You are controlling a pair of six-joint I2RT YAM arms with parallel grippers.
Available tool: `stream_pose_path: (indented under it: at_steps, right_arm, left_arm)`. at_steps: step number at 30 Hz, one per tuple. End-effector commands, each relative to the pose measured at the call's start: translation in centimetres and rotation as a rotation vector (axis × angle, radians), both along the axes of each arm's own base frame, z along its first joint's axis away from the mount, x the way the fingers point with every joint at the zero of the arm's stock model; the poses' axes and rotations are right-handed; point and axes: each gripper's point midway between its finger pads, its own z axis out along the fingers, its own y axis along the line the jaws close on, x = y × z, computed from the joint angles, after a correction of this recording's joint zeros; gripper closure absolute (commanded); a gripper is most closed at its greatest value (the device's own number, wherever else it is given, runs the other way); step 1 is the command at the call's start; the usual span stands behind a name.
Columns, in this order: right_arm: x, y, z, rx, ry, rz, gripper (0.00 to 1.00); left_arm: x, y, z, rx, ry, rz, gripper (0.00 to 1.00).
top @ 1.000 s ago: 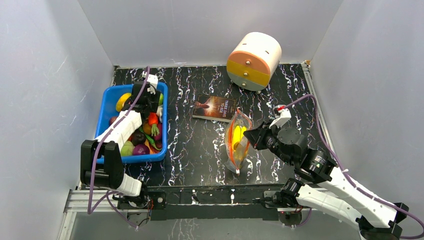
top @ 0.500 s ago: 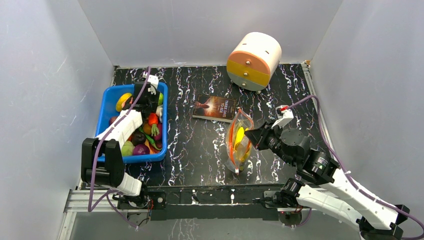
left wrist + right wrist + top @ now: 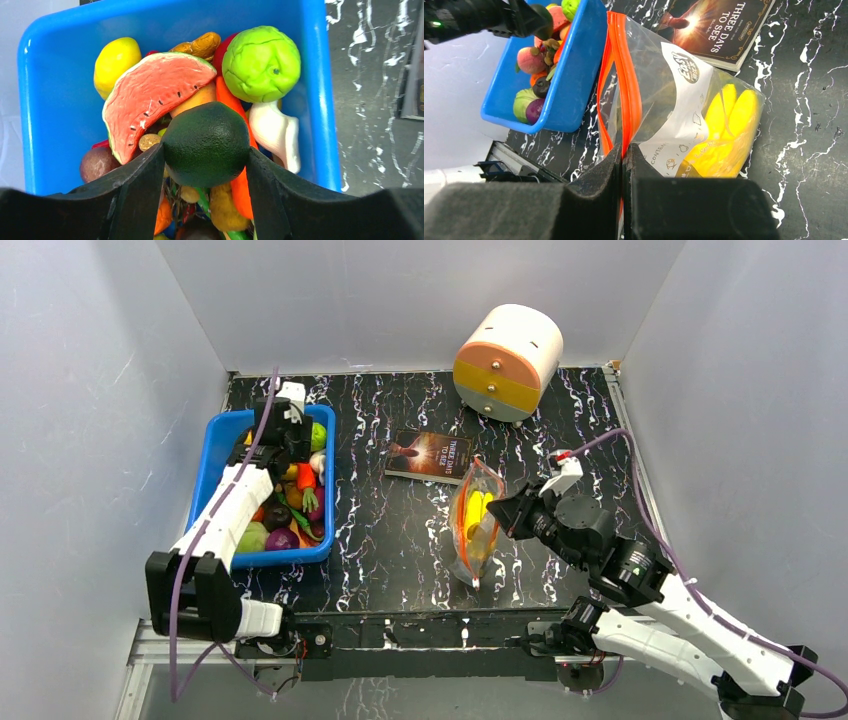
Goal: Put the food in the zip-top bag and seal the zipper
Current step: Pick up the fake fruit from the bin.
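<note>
My left gripper (image 3: pixel 206 165) is shut on a dark green round toy fruit (image 3: pixel 206 144) and holds it over the blue bin (image 3: pixel 45 105), which is full of toy food: a watermelon slice (image 3: pixel 150 90), a lemon (image 3: pixel 116 59), a light green fruit (image 3: pixel 262 62). In the top view this gripper (image 3: pixel 283 432) is over the bin's far end. My right gripper (image 3: pixel 623 152) is shut on the red-orange zipper (image 3: pixel 624 75) of the clear zip-top bag (image 3: pixel 684 100), holding its mouth open. A yellow banana (image 3: pixel 729 125) lies inside. The bag (image 3: pixel 476 515) stands mid-table.
A book (image 3: pixel 430 456) lies just beyond the bag. A round cream, orange and yellow drawer unit (image 3: pixel 507 362) stands at the back right. Grey walls enclose the table on three sides.
My left gripper has risen and shifted toward the bin's far end with the dark green fruit. The right gripper and bag swayed slightly and came back to where they were.
</note>
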Motion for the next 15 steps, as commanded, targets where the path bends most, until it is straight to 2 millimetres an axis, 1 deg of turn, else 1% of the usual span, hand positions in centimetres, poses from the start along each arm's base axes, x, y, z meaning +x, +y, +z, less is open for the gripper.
stream_pose_path:
  at_steps: [1,3,6,10,15]
  right_arm:
    - [0.9,0.8,2.5,0.059,-0.048,-0.010,1.00]
    - [1.1,1.2,2.2,0.050,-0.041,-0.007,1.00]
    - [1.4,1.7,2.0,0.039,-0.034,0.000,1.00]
    - [1.8,2.5,1.8,0.022,-0.022,0.012,1.00]
    - [2.2,3.6,1.4,0.011,-0.002,0.029,1.00]
  left_arm:
    - [-1.7,-1.2,4.0,-0.105,-0.059,-0.014,0.66]
    - [-2.3,-2.3,5.1,-0.166,-0.080,-0.047,0.66]
    - [-3.4,-5.2,6.3,-0.298,-0.100,-0.159,0.64]
    - [-5.1,-8.7,7.3,-0.462,-0.081,-0.286,0.67]
    - [-7.4,-11.8,9.0,-0.612,-0.094,-0.419,0.67]
